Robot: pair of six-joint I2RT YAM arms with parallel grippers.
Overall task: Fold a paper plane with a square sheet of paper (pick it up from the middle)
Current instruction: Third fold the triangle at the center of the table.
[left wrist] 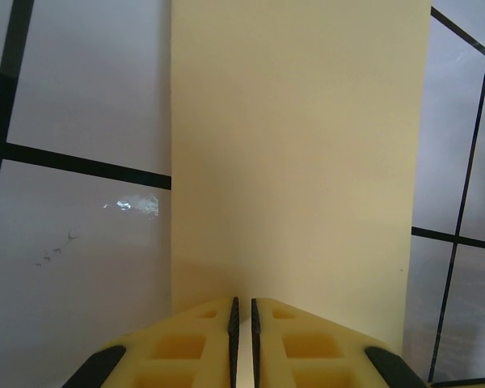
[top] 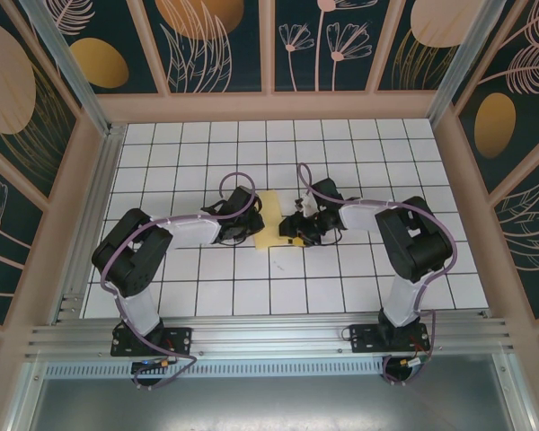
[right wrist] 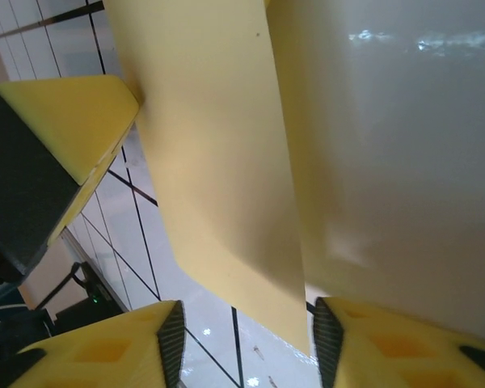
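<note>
Pale-yellow thin square paper sheet (left wrist: 299,162), judged light and limp, best held by its edges: left claw (left wrist: 243,311) rests on its face, right claw (right wrist: 246,325) gapes wide astride a flap (right wrist: 218,162).

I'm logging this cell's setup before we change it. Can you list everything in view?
sheet of paper: one, pale yellow, partly folded, mid-table between the two grippers
table: one, white tiles with black grid lines, under everything
wall panels: several, dark teal with gold and pink plant patterns, on the far side and both flanks
frame rail: one, bare aluminium, along the near edge
left arm, right arm: two, black and white with purple cables, bolted to the rail
left gripper: one, yellow fingers with black pads, shut, tips at the paper
right gripper: one, same colours, open, a raised paper flap between its fingers
</note>
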